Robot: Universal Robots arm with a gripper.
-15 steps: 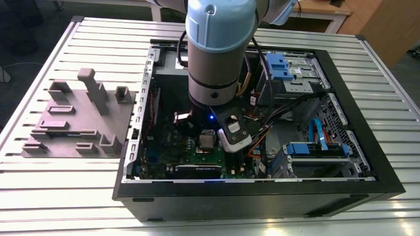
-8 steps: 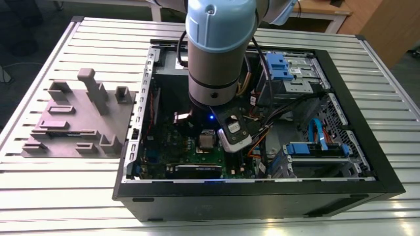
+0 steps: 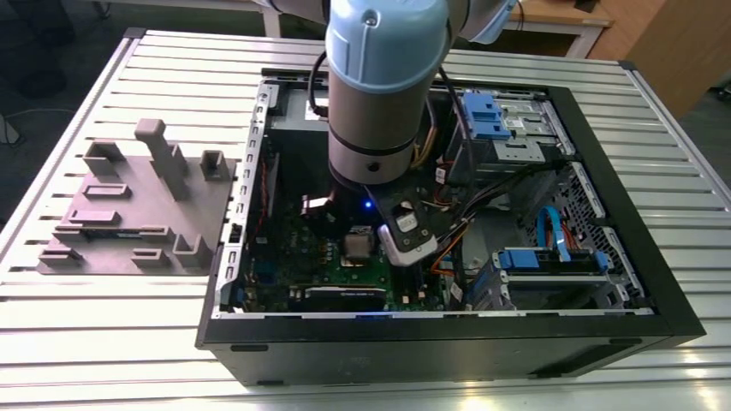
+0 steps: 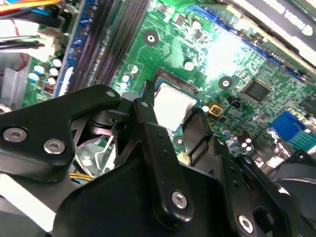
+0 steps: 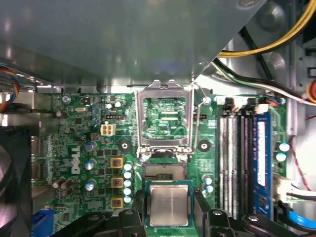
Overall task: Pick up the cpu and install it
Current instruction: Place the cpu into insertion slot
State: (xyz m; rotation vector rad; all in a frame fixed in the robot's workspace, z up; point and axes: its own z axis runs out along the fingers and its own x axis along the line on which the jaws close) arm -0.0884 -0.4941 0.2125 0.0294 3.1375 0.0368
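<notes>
Well, the arm (image 3: 383, 77) reaches straight down into an open computer case (image 3: 639, 330) that lies on its side on a ribbed metal counter (image 3: 103, 342). On the exterior view's left, just beside the case, a grey plastic stand (image 3: 137, 205) with upright blocks sits on the counter, well apart from the arm.

The hand (image 5: 169, 211) is low over the green circuit board (image 5: 74, 148), and it is clamped on the cpu (image 5: 169, 206). In both wrist views its black fingers (image 4: 145, 112) press against two opposite edges of the small square piece. The cpu lies flat, silver top facing up, with its thin green rim showing all round. In the exterior view it appears as a pale square (image 3: 358, 247) right under the arm's tip.

The cpu is at the socket (image 5: 163, 170) — partly over it, with a dark strip of the socket uncovered at one end. Whether it rests in the socket or hangs just above it, I cannot tell. The socket's metal clamp frame (image 5: 142, 123) stands swung open, with bare board visible through its window.

Beside the socket run the long memory slots (image 5: 237, 158), one edged in blue. Yellow and black cables (image 5: 276, 34) cross the far corner of the case — none of them touches the hand.
</notes>
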